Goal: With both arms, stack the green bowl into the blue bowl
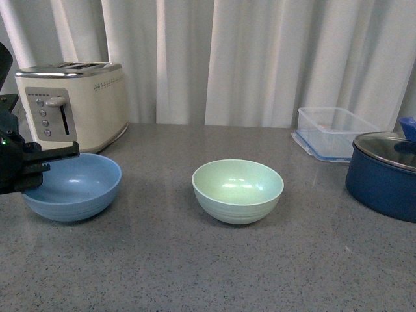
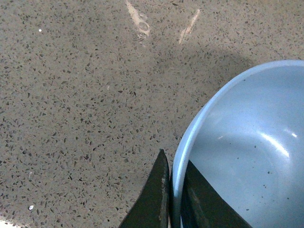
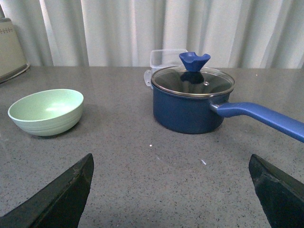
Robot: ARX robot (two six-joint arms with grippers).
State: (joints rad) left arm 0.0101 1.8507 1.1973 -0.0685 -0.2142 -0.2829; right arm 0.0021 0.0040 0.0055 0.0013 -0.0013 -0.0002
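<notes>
Blue bowl (image 1: pixel 75 185) is pinched by left end effector (image 2: pixel 174 160); right end effector (image 3: pixel 171 159) wide.

Pale mint is showing on the green bowl (image 1: pixel 238 190), faint ridges banding its base. Left of the green bowl, the blue bowl (image 1: pixel 75 186) is reading sky-blue, same ridging. Right of the green bowl, pot (image 1: pixel 383 179) is showing navy. Behind-left, toaster (image 1: pixel 81 107) is showing cream. Under all, counter (image 1: pixel 195 273) is running grey, dark-speckled.
</notes>
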